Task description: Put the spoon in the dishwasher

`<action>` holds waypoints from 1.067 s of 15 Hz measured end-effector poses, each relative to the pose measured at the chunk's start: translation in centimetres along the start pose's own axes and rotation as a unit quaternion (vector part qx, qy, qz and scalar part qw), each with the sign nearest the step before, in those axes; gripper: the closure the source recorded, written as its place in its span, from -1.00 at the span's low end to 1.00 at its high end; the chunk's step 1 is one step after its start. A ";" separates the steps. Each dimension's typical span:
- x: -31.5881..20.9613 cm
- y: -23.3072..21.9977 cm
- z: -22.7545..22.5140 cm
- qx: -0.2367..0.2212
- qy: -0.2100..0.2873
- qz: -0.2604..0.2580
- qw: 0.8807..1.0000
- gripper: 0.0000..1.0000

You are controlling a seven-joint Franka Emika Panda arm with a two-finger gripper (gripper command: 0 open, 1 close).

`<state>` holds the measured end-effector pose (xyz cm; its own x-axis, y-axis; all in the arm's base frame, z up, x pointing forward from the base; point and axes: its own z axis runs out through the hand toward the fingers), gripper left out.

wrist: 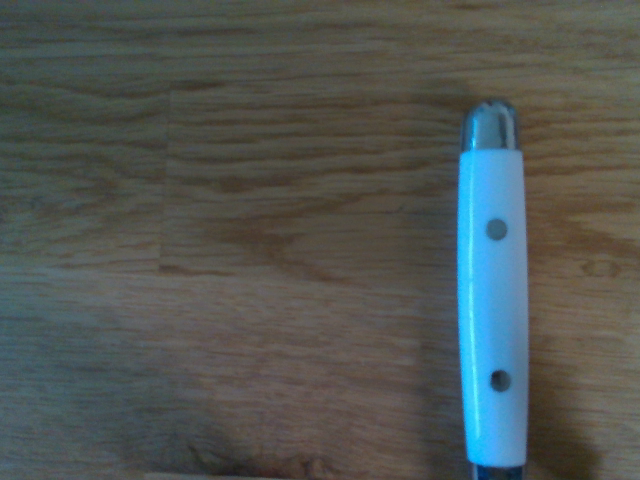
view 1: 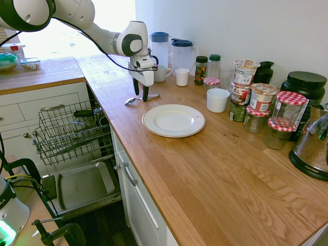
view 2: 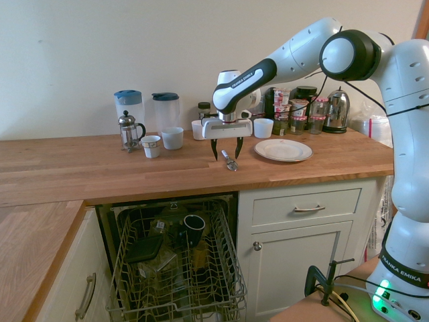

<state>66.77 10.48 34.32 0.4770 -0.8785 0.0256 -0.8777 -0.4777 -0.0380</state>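
Note:
The spoon (view 1: 142,98) (view 2: 229,160) lies flat on the wooden counter, a short way from the white plate (view 1: 173,121). My gripper (view 1: 141,93) (view 2: 227,151) hangs straight down over it, open, with one finger on each side of the spoon and the tips just above the wood. Nothing is held. A white handle (wrist: 492,310) with two rivets and a metal end shows on the wood in the wrist view. Below the counter the dishwasher (view 1: 72,130) (view 2: 175,268) stands open, its wire rack pulled out over the dropped door (view 1: 84,185), with a dark cup (view 2: 194,225) in the rack.
Two blue-lidded jugs (view 1: 160,46), mugs (view 1: 182,77) and a white cup (view 1: 218,100) stand along the back wall. Jars (view 1: 262,97) and a kettle (view 1: 313,148) crowd the far end. A French press (view 2: 128,131) stands on the counter. White drawers (view 2: 308,209) flank the dishwasher.

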 end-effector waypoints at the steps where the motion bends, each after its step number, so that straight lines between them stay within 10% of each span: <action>1: -0.1 0.1 0.2 -0.002 -0.002 0.000 1.000 1.00; 16: 1.0 1.1 0.7 -0.008 -0.016 -0.020 1.000 1.00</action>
<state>66.27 9.06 33.57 0.5127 -0.8586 -0.0054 -0.8585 -0.5125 -0.0210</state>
